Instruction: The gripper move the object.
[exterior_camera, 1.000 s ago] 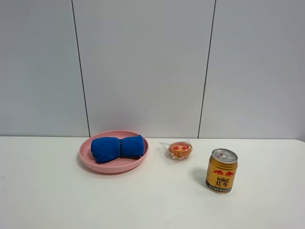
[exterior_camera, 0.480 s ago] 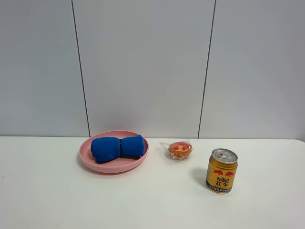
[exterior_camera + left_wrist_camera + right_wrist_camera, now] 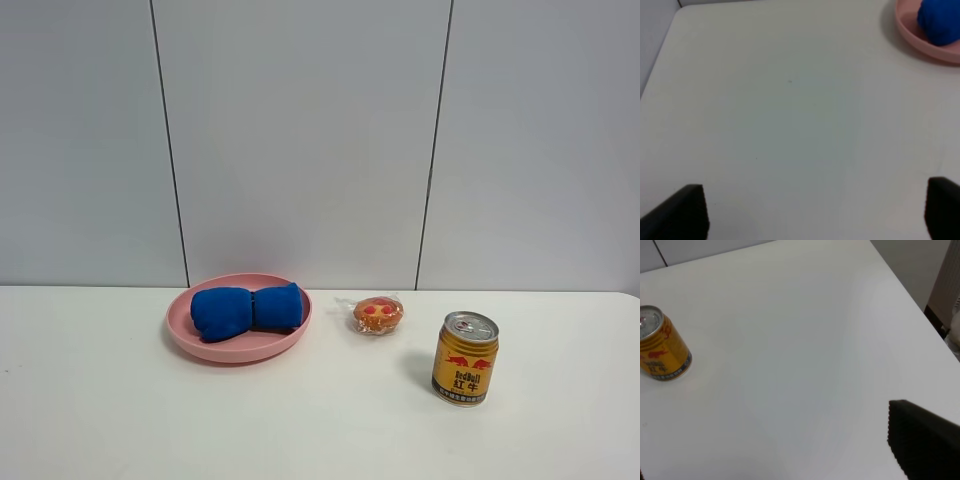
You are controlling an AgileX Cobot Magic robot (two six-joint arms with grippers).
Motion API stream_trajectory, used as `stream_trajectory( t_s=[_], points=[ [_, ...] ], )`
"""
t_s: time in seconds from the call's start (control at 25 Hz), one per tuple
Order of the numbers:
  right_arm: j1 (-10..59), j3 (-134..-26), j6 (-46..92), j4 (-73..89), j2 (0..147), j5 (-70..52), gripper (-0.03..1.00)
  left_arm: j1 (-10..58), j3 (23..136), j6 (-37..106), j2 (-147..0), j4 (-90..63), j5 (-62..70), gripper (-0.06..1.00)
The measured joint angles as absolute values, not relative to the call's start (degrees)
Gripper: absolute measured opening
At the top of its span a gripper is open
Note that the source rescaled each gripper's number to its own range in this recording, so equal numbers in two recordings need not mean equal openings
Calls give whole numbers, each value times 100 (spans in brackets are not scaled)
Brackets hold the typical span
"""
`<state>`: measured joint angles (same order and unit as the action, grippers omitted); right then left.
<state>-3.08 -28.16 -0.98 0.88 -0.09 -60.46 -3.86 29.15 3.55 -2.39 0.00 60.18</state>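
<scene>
Inside pink plate [image 3: 186,338], seemingly rolled blue cloth [image 3: 246,309].

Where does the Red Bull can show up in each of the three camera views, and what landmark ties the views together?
Exterior high: the Red Bull can stands upright at lower right, right of the wrapped muffin.
Left wrist: not in it; only the pink plate with the blue cloth.
Right wrist: the can sits at the left edge, upright.
Shared landmark: the white table, seen in all three; the pink plate links exterior and left wrist.
</scene>
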Motion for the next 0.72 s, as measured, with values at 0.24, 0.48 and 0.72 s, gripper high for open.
stream_trajectory(
  t_s=[0.24,0.48,0.72],
  points=[
    [-308,-2816,-98,88,-9,-6046,100,-386,2915,355,-239,0,6018,97],
    [-308,-2816,-98,88,-9,-6046,100,-386,2915,347,-239,0,6018,97],
    [-308,-2816,-98,88,-9,-6046,100,-386,2915,347,-239,0,6018,97]
  ],
)
